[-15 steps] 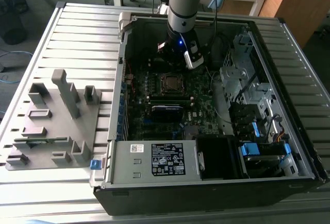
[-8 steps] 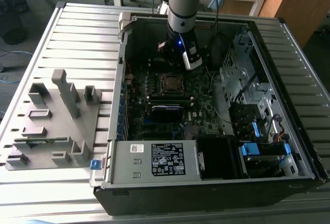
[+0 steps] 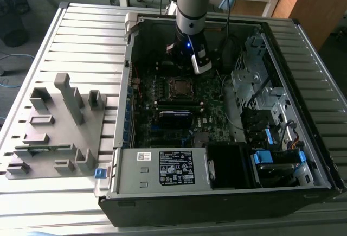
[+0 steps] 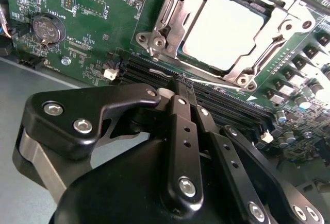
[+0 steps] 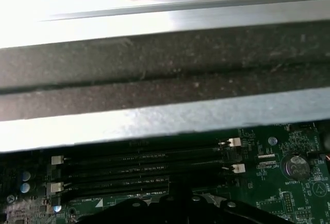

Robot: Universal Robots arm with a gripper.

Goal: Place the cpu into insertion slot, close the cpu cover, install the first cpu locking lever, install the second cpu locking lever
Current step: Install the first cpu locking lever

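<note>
My gripper (image 4: 180, 84) is pinched together, empty, tip right at the lever (image 4: 162, 73) beside the cover (image 4: 170, 15), already down over the cpu (image 4: 227, 31). Pushing rather than grabbing, I reckon.

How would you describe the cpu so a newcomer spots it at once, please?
Inside the open black computer case lies a dark green circuit board. The cpu is the flat, dull-silver square chip ringed by a silvery metal frame, unlike the long narrow black slots.

The arm (image 3: 191, 8) reaches down into the open computer case (image 3: 217, 206), just beside the insertion slot (image 3: 179, 87).
</note>
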